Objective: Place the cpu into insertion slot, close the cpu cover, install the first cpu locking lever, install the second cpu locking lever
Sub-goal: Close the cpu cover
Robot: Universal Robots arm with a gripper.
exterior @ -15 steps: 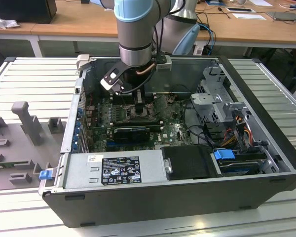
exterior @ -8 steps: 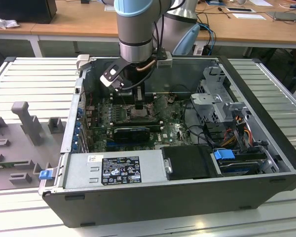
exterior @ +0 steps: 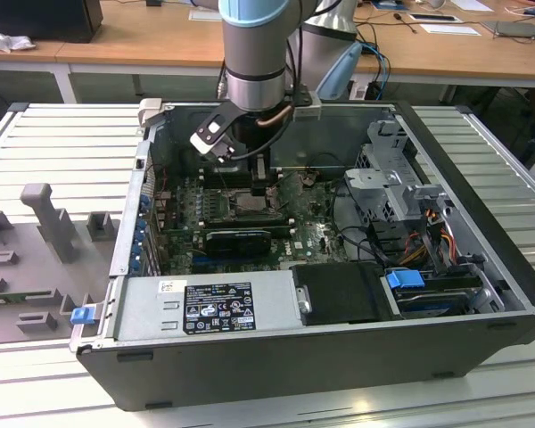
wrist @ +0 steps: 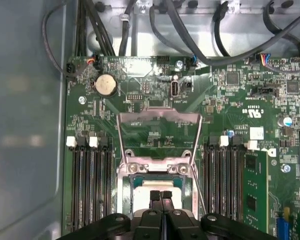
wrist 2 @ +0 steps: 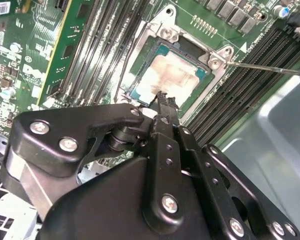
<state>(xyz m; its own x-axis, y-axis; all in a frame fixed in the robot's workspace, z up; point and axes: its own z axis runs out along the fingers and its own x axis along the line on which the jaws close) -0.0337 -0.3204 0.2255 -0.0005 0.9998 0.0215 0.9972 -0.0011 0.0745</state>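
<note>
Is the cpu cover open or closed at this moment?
Open. In the first wrist view the cpu cover stands raised, tilted up off the insertion slot, and the cpu lies uncovered in it.

The small square cpu (wrist 2: 170,75), pale silver-grey on top, lay flat in the dark, silver-rimmed insertion slot (wrist 2: 217,59) near the green motherboard's (wrist: 240,95) middle. The thin, windowed metal cpu cover (wrist: 157,116) stood swung open.
</note>
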